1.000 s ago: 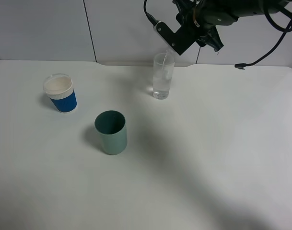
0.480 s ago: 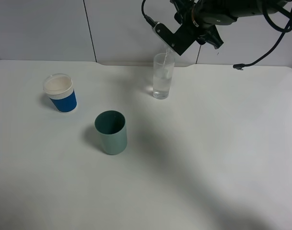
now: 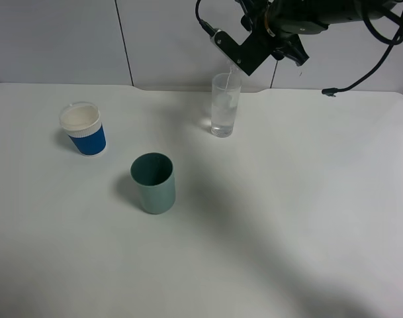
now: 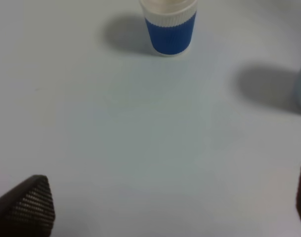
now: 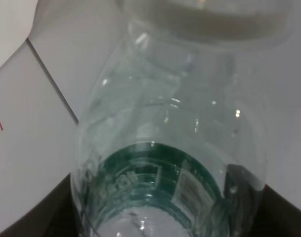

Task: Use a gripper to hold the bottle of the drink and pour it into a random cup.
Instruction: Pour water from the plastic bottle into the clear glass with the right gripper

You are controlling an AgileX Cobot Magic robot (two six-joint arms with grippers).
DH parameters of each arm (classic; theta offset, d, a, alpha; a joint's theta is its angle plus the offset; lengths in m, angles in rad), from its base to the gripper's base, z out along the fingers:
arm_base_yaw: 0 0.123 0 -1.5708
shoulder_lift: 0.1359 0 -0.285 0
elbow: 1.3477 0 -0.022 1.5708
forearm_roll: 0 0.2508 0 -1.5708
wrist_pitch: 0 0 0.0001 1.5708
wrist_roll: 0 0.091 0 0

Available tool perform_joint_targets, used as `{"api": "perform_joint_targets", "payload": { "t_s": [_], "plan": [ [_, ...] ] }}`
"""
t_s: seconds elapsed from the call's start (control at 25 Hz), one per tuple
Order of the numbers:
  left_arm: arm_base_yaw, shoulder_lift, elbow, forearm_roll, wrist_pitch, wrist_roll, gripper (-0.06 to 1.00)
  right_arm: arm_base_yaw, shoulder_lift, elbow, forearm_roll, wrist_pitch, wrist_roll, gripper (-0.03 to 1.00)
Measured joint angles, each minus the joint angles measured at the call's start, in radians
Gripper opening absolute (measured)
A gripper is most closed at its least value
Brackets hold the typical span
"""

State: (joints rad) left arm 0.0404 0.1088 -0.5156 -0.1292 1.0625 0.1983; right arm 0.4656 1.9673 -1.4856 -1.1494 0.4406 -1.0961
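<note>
My right gripper [image 3: 249, 53] is shut on the clear bottle with the green label [image 5: 165, 163]. It holds the bottle tilted, high at the back of the table. In the exterior view the bottle's neck [image 3: 232, 68] points down over the rim of the tall clear glass [image 3: 224, 109], and a thin stream of water runs into it. The glass holds some water. In the right wrist view dark fingers [image 5: 31, 217] flank the bottle. My left gripper [image 4: 165, 207] is open and empty over bare table and shows only in the left wrist view.
A blue-and-white paper cup [image 3: 83, 128] stands at the left and also shows in the left wrist view [image 4: 169, 27]. A teal-green cup [image 3: 153, 183] stands in the middle front. The white table [image 3: 307, 199] meets a wall just behind the glass. A black cable [image 3: 360, 79] hangs at the back right.
The right gripper and the tilted bottle have stayed almost still over the glass. The cups have not moved.
</note>
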Motion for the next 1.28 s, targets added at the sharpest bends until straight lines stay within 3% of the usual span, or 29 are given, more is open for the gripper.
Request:
{"api": "perform_joint_targets", "payload": {
  "t_s": [0.96,1.28],
  "plan": [
    [0.000,0.000,0.000,0.000,0.000,0.000,0.99,0.003,0.000,0.000,-0.002,-0.004,0.000,0.56],
    [0.000,0.000,0.000,0.000,0.000,0.000,0.99,0.003,0.000,0.000,0.087,-0.019,0.038,0.56]
  ]
}}
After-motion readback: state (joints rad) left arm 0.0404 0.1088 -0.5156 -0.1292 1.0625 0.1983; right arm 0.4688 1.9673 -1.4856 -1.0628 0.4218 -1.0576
